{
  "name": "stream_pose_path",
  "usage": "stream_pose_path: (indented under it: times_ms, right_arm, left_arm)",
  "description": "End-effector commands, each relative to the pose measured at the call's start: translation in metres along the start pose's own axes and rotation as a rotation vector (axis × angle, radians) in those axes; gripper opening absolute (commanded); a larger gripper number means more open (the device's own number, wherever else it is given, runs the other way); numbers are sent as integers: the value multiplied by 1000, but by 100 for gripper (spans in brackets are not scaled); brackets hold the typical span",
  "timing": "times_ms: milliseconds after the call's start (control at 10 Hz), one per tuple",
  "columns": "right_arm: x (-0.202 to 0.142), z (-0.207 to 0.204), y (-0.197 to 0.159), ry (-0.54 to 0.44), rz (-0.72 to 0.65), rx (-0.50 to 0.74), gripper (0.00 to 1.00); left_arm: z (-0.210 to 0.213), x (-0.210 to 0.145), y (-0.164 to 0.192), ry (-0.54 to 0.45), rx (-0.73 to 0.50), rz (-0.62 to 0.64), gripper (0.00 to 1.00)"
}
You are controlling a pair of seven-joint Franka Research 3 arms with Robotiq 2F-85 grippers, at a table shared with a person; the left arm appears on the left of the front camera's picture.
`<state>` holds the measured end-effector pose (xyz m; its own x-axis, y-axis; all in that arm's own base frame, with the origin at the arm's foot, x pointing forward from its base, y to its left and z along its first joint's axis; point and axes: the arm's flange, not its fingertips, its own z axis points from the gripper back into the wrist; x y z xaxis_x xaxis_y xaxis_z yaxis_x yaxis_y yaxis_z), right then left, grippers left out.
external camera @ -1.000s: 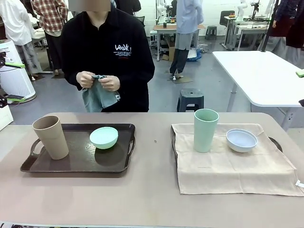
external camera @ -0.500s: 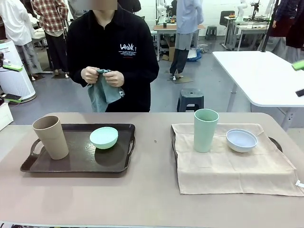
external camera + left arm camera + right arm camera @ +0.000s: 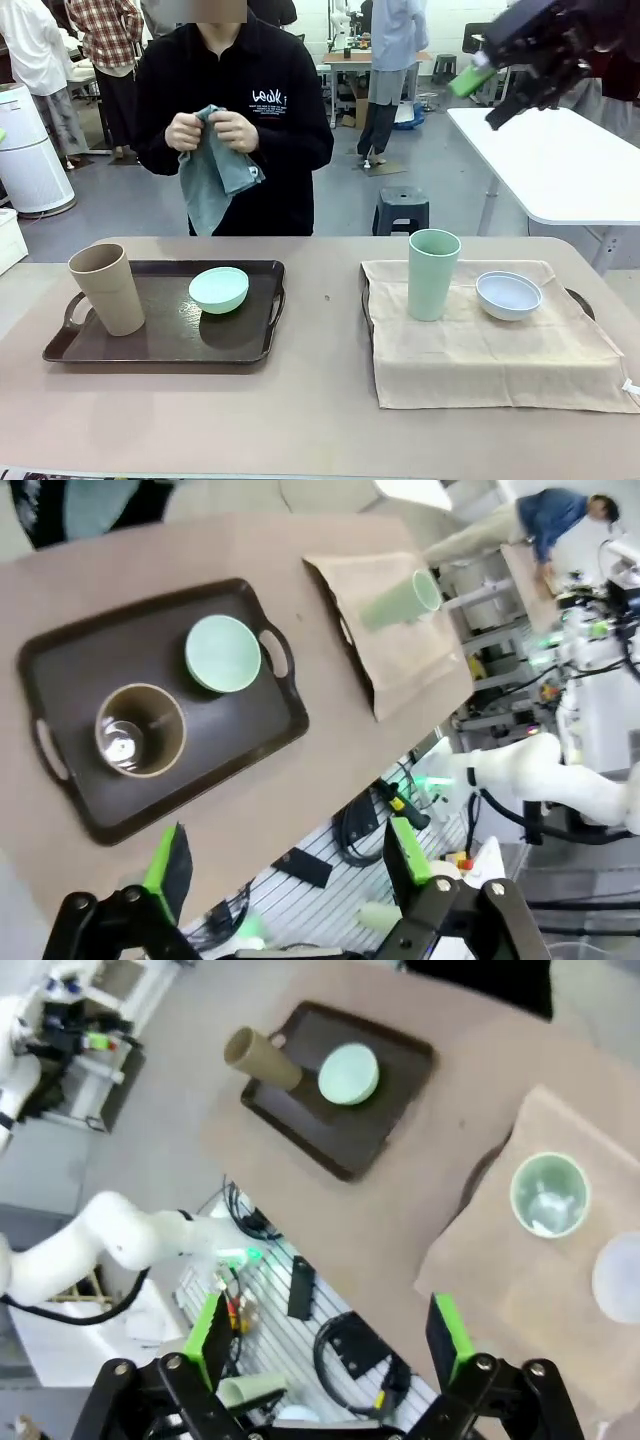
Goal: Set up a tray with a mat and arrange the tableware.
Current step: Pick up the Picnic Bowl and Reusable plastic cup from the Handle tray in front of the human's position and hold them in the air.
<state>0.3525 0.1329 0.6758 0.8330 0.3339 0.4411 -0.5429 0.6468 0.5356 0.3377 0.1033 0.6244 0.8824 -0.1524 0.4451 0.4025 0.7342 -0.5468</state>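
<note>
The left gripper (image 3: 285, 858) is hanging above the table, jaws wide apart, holding nothing. The tall tan cup (image 3: 106, 288) is standing upright on the dark brown tray (image 3: 160, 345), the mint green bowl (image 3: 219, 289) beside it. The person (image 3: 235, 100) is holding a teal cloth (image 3: 215, 172). The sage green cup (image 3: 433, 273) and the pale bluish-white bowl (image 3: 508, 294) are standing on the beige mat (image 3: 480, 350). The right gripper (image 3: 328, 1338) is hanging high, also wide apart and empty.

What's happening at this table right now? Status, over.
Left gripper, right gripper open, empty, high above table. Tan cup, mint bowl on bare tray; sage cup, pale bowl on mat. Person's hands hold cloth, off table.
</note>
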Motion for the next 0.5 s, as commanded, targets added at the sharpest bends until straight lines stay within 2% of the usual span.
stream_pose_path:
  times_ms: [0,100,200,300,400]
  right_arm:
    - [-24,37,-49,-50,-107,51,100]
    - [-24,37,-49,-50,-107,51,100]
    - [-6,14,-18,-23,-35,19,100]
    - [-6,14,-15,2,-8,-20,100]
    - [25,-15,7,41,32,-97,100]
  left_arm:
    - [-17,-4,24,-4,-133,112,100]
    - [-17,-4,24,-4,-133,112,100]
    - [-6,-3,10,4,-38,33,100]
    - [-23,15,35,68,-55,-147,100]
    - [-42,35,69,147,-4,-321,100]
